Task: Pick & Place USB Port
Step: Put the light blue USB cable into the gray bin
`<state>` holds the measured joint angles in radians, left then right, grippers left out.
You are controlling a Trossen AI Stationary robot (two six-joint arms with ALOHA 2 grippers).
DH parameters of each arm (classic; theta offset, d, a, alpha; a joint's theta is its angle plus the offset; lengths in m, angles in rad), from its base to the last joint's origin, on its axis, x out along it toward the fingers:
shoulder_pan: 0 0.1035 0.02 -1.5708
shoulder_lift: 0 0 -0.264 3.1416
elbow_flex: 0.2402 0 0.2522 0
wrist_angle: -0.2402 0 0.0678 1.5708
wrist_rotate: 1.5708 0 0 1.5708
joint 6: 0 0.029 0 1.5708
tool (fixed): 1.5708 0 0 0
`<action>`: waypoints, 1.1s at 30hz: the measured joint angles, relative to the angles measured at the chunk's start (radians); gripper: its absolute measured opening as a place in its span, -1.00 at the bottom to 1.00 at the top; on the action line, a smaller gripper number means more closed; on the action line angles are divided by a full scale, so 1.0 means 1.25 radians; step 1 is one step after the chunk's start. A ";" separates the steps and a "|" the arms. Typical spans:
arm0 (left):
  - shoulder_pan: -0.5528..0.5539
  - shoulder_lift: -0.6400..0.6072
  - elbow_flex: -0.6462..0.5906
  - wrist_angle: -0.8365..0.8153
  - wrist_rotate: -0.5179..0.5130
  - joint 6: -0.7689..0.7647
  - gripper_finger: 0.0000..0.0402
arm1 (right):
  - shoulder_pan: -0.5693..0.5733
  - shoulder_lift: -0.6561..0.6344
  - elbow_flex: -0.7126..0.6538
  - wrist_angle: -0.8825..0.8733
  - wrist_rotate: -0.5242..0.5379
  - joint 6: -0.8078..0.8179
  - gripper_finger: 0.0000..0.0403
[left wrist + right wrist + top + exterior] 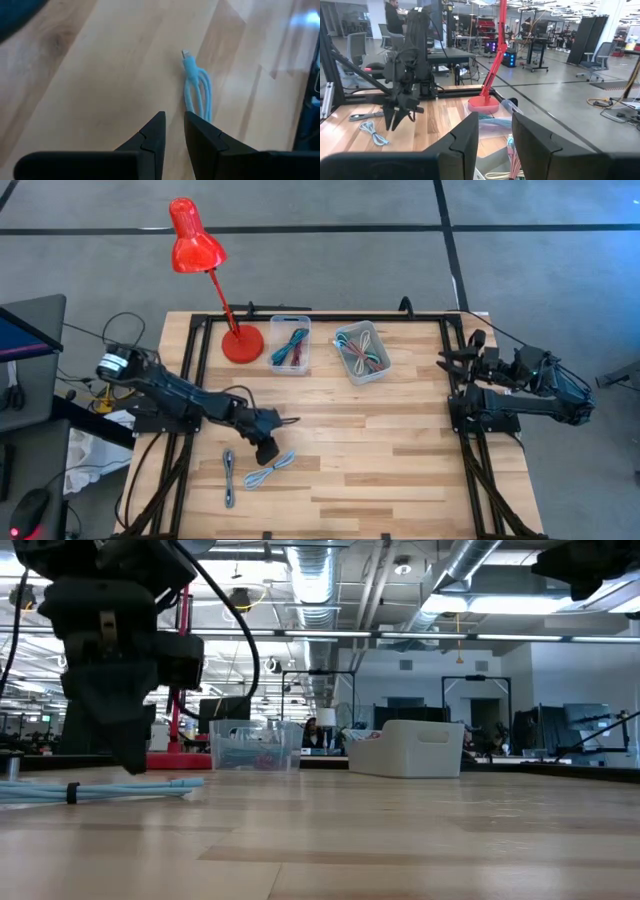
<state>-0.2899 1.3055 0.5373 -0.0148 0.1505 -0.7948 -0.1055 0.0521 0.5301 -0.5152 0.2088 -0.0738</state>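
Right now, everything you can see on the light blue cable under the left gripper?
The light blue cable is a thin, rubbery-looking lead folded into a loose bundle of loops, lying flat on the wooden table near its front left. In the left wrist view one small connector end points away from the loops. A dark band wraps it in the low view. The left gripper hangs just over it, fingers slightly apart, not gripping it. A grey cable lies beside it, apart.

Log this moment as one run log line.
left gripper: open, empty, over light blue cable | right gripper: open, parked at table's right edge | grey cable: on table
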 joint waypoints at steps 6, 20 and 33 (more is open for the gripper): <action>0.000 0.053 0.000 0.082 0.000 -0.015 -0.65 | 0.000 0.000 0.000 0.000 -0.002 -0.003 -0.45; -0.012 0.123 0.001 0.182 0.028 -0.063 -0.65 | 0.000 0.000 0.000 0.002 -0.003 0.000 -0.45; -0.044 0.125 0.001 0.201 0.033 -0.102 -0.65 | 0.000 0.000 0.000 0.002 -0.003 0.000 -0.45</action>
<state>-0.3448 1.4620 0.5385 0.2363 0.1913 -0.9218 -0.1055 0.0521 0.5301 -0.5125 0.2050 -0.0734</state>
